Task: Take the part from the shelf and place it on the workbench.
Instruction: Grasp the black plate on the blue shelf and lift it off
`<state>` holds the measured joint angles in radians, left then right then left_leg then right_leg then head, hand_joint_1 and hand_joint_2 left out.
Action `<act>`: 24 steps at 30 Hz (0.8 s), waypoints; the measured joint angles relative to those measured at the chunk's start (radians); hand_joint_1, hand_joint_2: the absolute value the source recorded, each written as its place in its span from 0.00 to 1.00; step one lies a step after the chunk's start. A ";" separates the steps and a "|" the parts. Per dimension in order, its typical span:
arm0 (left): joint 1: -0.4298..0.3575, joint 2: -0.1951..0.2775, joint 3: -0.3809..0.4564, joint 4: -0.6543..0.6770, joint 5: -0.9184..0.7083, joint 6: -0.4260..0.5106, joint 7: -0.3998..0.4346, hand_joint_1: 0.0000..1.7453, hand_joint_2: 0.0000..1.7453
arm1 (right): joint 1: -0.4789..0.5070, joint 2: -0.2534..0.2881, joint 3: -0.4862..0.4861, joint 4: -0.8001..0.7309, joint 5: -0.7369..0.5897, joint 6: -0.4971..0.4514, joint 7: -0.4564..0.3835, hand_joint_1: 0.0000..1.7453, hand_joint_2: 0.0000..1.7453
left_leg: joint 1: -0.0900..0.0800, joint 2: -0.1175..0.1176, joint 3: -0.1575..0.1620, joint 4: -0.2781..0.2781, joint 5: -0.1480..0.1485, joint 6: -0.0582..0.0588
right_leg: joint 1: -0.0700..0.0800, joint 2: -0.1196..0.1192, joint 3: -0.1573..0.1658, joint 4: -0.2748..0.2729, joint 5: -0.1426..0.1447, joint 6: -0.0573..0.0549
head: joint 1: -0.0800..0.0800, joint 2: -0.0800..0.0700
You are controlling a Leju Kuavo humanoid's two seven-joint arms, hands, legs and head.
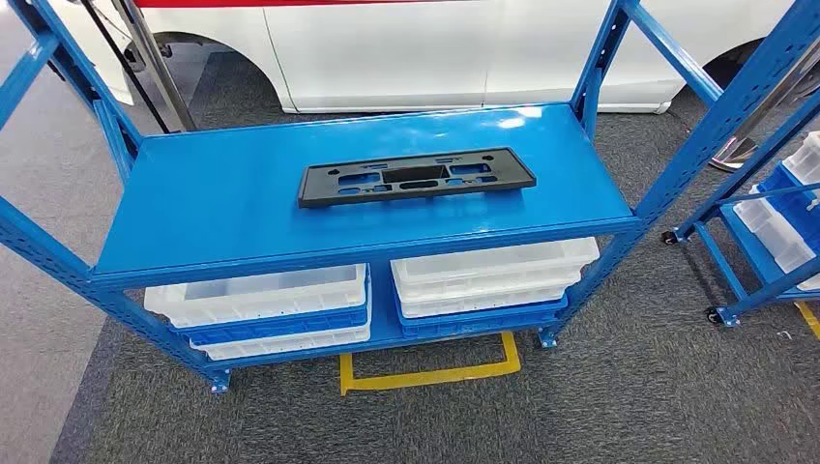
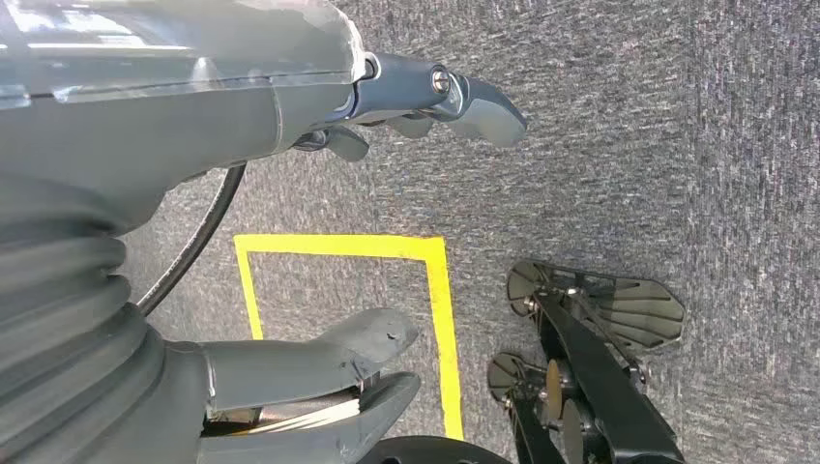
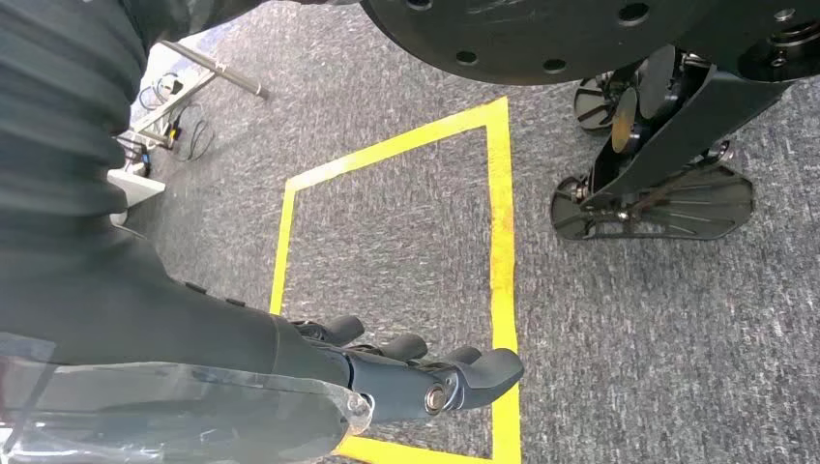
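Blue shelf [image 1: 242, 208] sits mid-frame on grey carpet, with the black part [image 1: 416, 176] lying flat at top center. Your left hand [image 2: 290, 232] and right hand [image 3: 387, 372] hang empty, fingers loose. You'd want to grab both ends evenly.

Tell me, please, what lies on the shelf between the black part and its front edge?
Nothing: in the head view the blue shelf top is bare from the black part to the front edge.

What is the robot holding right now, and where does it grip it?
Nothing. The left hand and right hand hang empty over the carpet; the black part lies untouched on the blue shelf.
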<state>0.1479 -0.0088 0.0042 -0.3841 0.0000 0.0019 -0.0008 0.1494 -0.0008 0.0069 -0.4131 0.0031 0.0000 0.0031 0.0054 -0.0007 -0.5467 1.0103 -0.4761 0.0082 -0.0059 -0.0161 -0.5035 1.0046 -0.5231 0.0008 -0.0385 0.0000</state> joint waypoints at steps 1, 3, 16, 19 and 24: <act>0.000 0.000 0.000 0.000 0.000 0.000 0.000 0.00 1.00 | 0.000 0.000 0.000 0.000 0.000 0.000 0.000 0.00 1.00 | 0.000 0.000 0.000 0.000 0.000 0.000 | 0.000 0.000 0.000 0.000 0.000 0.000 | 0.000 0.000; 0.000 0.000 0.000 0.000 0.000 0.000 0.000 0.00 1.00 | 0.000 0.000 0.000 0.000 0.000 0.000 0.000 0.00 1.00 | 0.000 0.000 0.000 0.000 0.000 0.000 | 0.000 0.000 0.000 0.000 0.000 0.000 | 0.000 0.000; 0.000 0.000 0.000 0.000 0.000 0.000 0.000 0.00 1.00 | 0.000 0.000 0.000 0.000 0.000 0.000 0.000 0.00 1.00 | 0.000 0.000 0.000 0.000 0.000 0.000 | 0.000 0.000 0.000 0.000 0.000 0.000 | 0.000 0.000; 0.000 0.000 0.000 0.000 0.000 0.000 0.000 0.00 1.00 | 0.000 0.000 0.000 0.000 0.000 0.000 0.000 0.00 1.00 | 0.000 0.000 0.000 0.000 0.000 0.000 | 0.000 0.000 0.000 0.000 0.000 0.000 | 0.000 0.000; -0.003 -0.002 0.012 0.000 -0.038 0.003 0.002 0.00 1.00 | -0.003 0.002 -0.031 0.000 0.021 0.004 0.002 0.00 1.00 | 0.000 0.000 0.000 0.000 0.000 0.000 | 0.000 0.000 0.000 0.000 0.000 0.000 | 0.000 0.000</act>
<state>0.1454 -0.0103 0.0167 -0.3841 -0.0376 0.0053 0.0010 0.1460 0.0013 -0.0244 -0.4131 0.0242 0.0035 0.0050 0.0054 -0.0007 -0.5467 1.0103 -0.4761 0.0082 -0.0059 -0.0161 -0.5036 1.0046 -0.5231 0.0008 -0.0385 0.0000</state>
